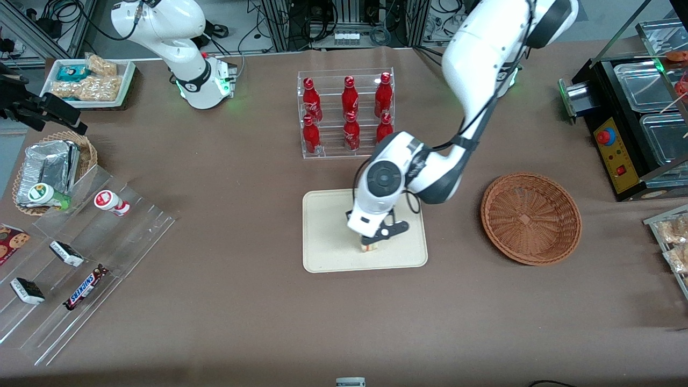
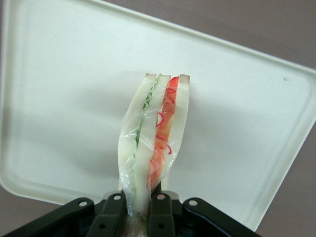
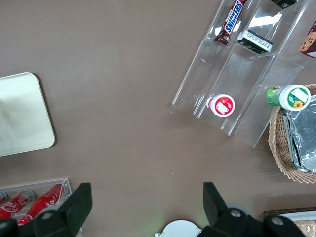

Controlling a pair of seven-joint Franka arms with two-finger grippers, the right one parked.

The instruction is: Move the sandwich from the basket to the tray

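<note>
The claw is closed on the sandwich, pinching one end, directly above the tray. The basket sits on the table toward the working arm's end.

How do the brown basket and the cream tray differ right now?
The basket is round, brown woven wicker with raised sides; the tray is flat, cream, rectangular with rounded corners. The basket holds nothing; over the tray the gripper is shut on the sandwich. The basket lies toward the working arm's end. Both sit on the brown table.
</note>
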